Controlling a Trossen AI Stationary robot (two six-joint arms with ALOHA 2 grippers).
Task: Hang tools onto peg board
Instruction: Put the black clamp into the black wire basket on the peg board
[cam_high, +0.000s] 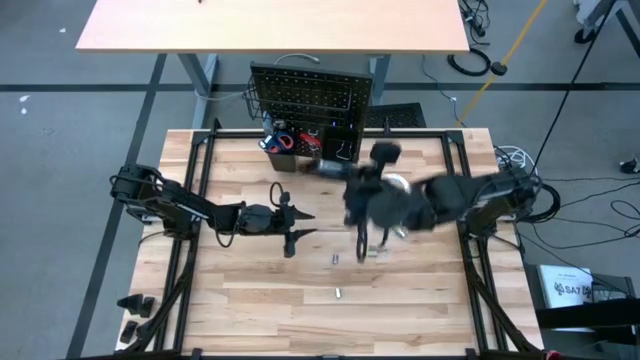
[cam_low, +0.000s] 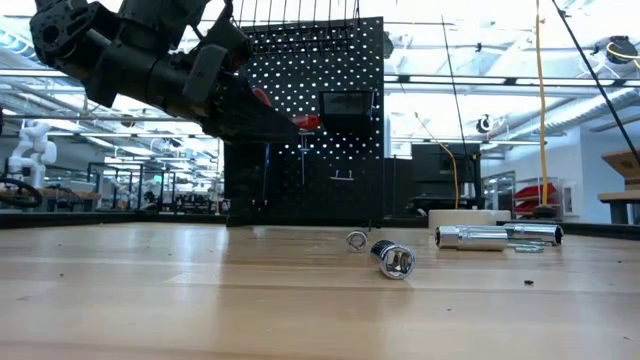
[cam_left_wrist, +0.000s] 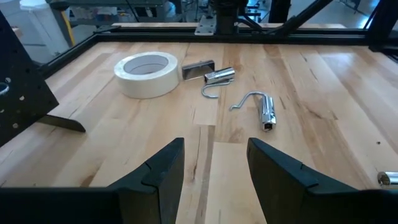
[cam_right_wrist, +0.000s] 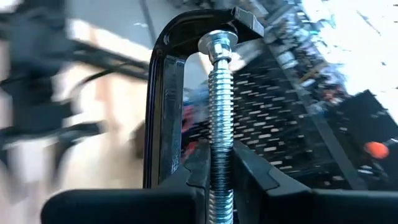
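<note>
— Over the middle of the table, what has the right gripper (cam_right_wrist: 219, 180) got?

— A black C-clamp (cam_right_wrist: 166, 106); its fingers are shut on the clamp's silver threaded screw (cam_right_wrist: 219, 118), which runs up between them, the black frame arching over the screw's top; in the high view that arm is blurred, in front of the peg board (cam_high: 310, 95).

— And the peg board itself?

— Upright at the far edge of the table (cam_high: 250, 300); black, dotted with holes, red-handled tools (cam_high: 282, 140) in a bin at its lower left.

— The left gripper (cam_left_wrist: 214, 165)?

— Low over the wood on the left half of the table, pointing toward the middle; its two dark fingers stand apart with nothing between them.

— What lies ahead of it?

— A white tape roll (cam_left_wrist: 147, 73) flat on the boards; just beside it a small silver hook (cam_left_wrist: 214, 84); a little apart, a silver socket piece (cam_left_wrist: 266, 112) with a bent wire; in the low view, a socket (cam_low: 394, 258) and a longer silver tool (cam_low: 495, 235) lie on the tabletop.
</note>
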